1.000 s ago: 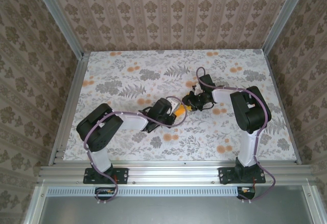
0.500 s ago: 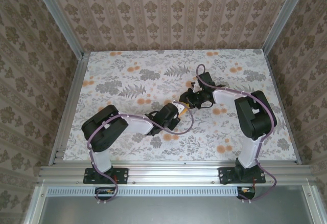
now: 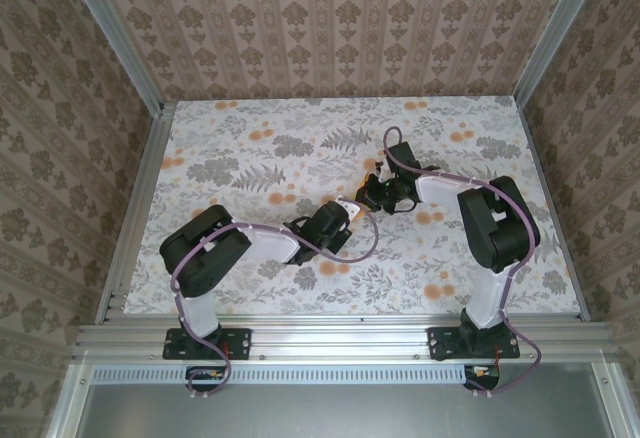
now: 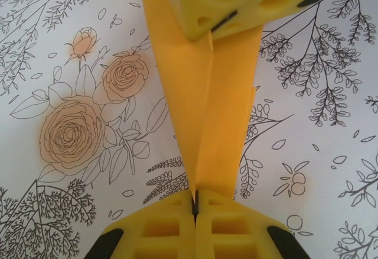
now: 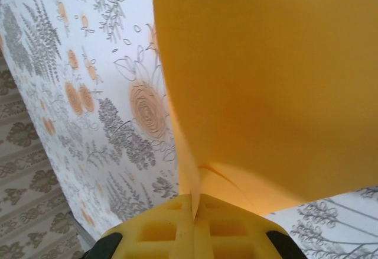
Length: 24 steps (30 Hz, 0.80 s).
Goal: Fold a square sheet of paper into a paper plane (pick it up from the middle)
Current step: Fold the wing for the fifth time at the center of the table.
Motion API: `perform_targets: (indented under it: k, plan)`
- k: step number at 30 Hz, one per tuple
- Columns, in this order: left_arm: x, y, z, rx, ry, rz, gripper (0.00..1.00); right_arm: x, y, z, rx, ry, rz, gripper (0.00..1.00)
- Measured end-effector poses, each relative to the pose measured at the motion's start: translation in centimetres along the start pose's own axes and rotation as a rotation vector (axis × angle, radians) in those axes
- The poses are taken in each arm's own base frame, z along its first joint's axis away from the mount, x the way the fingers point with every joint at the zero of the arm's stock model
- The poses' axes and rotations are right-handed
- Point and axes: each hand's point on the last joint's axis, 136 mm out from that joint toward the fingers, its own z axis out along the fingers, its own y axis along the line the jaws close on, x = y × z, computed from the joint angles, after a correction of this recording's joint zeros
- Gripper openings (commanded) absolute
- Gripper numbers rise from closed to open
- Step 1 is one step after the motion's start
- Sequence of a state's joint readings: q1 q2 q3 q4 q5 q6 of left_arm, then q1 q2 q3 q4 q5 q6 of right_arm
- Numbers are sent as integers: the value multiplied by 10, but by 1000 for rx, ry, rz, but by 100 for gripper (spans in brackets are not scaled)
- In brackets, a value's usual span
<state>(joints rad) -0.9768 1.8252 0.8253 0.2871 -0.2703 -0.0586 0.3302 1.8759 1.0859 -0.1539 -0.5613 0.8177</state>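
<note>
Left gripper (image 3: 347, 215) and right gripper (image 3: 371, 196) — the 2 just beside each other — over the floral table (image 3: 230, 148).

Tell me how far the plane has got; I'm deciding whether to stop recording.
Done: the paper plane is already a narrow dart with a centre crease. In hand: left gripper and right gripper both pinch it. Left: any finishing folds, then setting it down.

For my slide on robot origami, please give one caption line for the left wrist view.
Left tool and right tool pinch the folded orange paper at opposite ends over a floral tablecloth.
</note>
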Motion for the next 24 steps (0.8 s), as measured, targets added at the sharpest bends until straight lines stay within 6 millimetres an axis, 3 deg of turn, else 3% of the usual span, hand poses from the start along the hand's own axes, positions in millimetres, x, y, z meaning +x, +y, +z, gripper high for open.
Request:
perform_targets:
  k: [11,14,18,24]
  plan:
    - [1,-3,-6,43,43,-54,50,0,-18,10,51,7,-75,5]
    - [-1,-7,-16,105,50,-85,54,-2,-19,10,52,5,-98,5]
    - [-13,4,-29,167,21,-187,55,-1,-21,11,56,10,-129,5]
    - [-17,23,-29,271,30,-410,48,-1,-25,15,60,17,-156,5]
